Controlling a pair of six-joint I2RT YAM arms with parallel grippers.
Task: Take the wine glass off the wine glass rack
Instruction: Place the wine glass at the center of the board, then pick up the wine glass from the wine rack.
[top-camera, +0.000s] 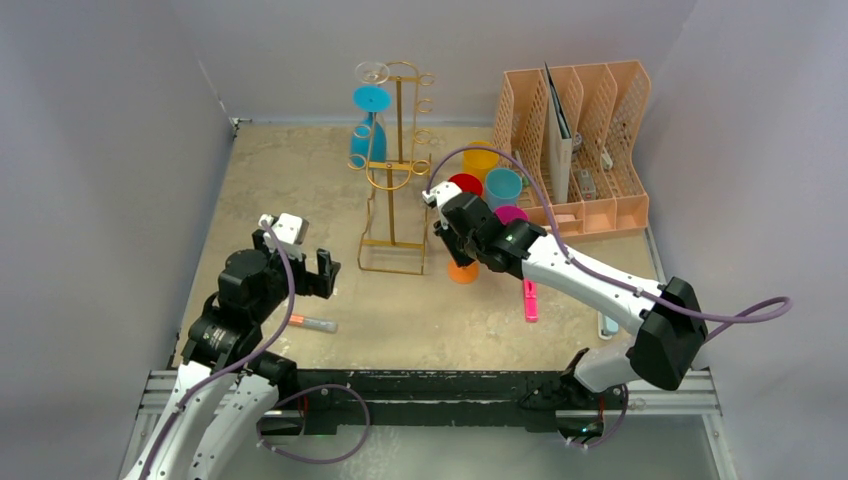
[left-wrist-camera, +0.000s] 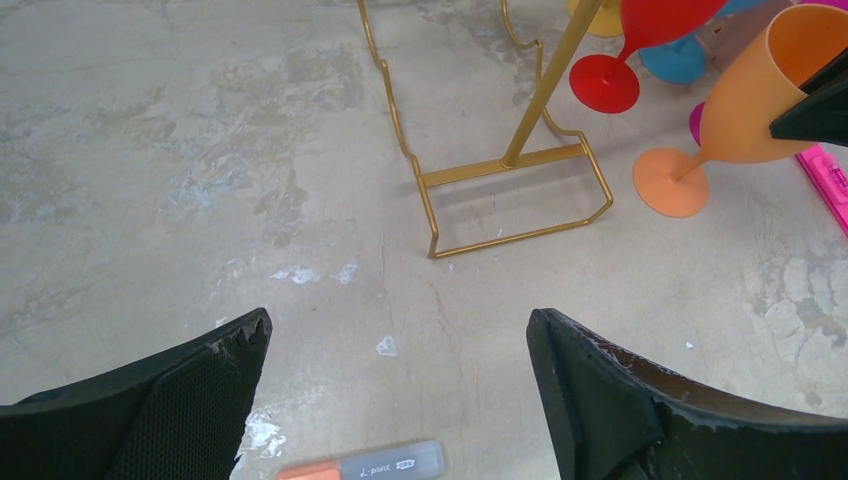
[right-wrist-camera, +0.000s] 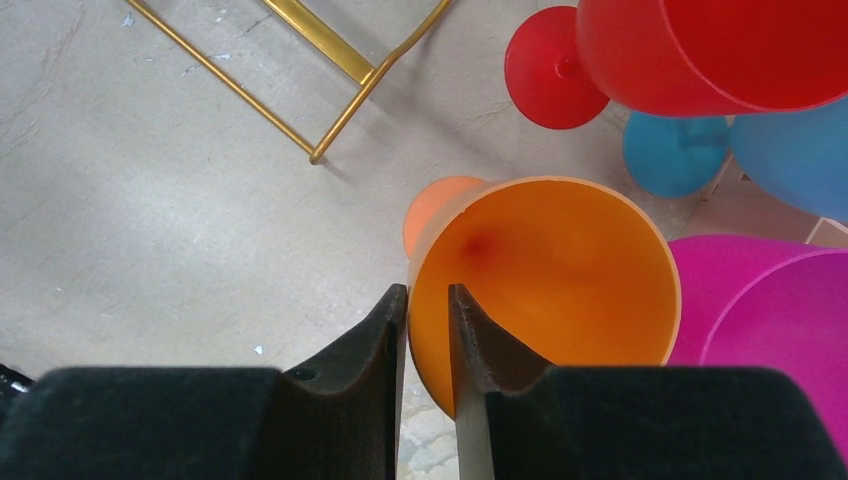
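The gold wire wine glass rack (top-camera: 393, 170) stands mid-table; its base shows in the left wrist view (left-wrist-camera: 515, 195). A blue wine glass (top-camera: 367, 135) hangs upside down on its left side, with a clear one (top-camera: 371, 72) above it. Just right of the rack's base, an orange wine glass (right-wrist-camera: 545, 275) stands with its foot (top-camera: 462, 271) on the table. My right gripper (right-wrist-camera: 428, 292) is part open around its rim, one finger inside the bowl and one outside. To the left of the rack, my left gripper (left-wrist-camera: 398, 325) hangs open above bare table.
Red (top-camera: 466, 184), blue (top-camera: 503, 185), yellow (top-camera: 480, 158) and magenta (top-camera: 511, 214) glasses crowd behind the right gripper. A peach file organiser (top-camera: 585, 150) fills the back right. A pink marker (top-camera: 530, 300) lies under the right arm, a grey-orange one (left-wrist-camera: 362, 466) under the left gripper.
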